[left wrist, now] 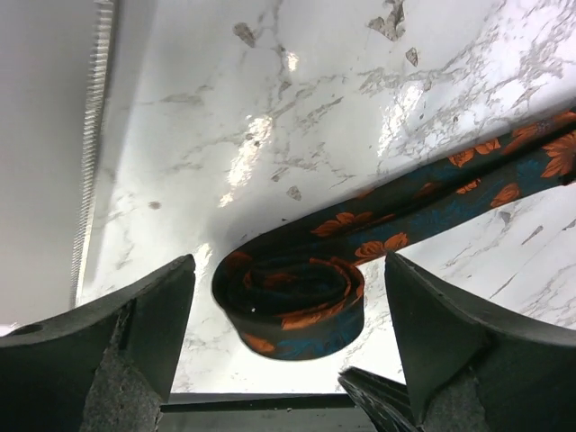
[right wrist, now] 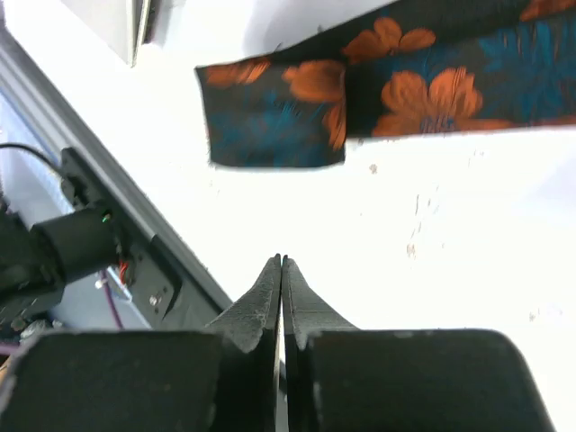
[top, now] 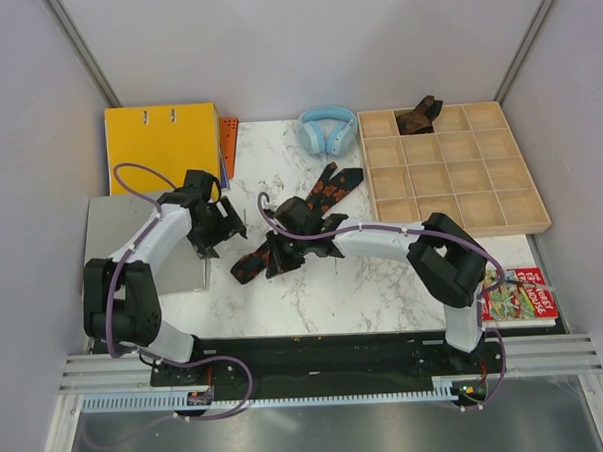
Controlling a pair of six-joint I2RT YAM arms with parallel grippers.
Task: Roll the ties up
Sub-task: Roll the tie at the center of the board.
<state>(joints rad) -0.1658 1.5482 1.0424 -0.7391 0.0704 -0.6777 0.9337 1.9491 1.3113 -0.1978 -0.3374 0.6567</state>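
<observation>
The black tie with orange-red blotches [top: 325,190] lies slantwise on the marble top. Its near-left end is wound into a loose flat roll [left wrist: 292,301]. My left gripper [left wrist: 290,310] is open, its fingers on either side of the roll and apart from it; in the top view the left gripper [top: 225,229] is just left of the tie. My right gripper [right wrist: 282,263] is shut and empty, its tips short of the tie's wound end [right wrist: 270,126]; in the top view the right gripper [top: 275,255] hovers over that end. The dark brown tie [top: 419,116] sits bunched in a tray compartment.
A wooden compartment tray [top: 500,192] fills the back right. Light-blue headphones [top: 327,130] lie beside it. A yellow binder [top: 163,142] is at the back left, a grey panel [top: 116,229] under the left arm, a book [top: 522,296] at the near right.
</observation>
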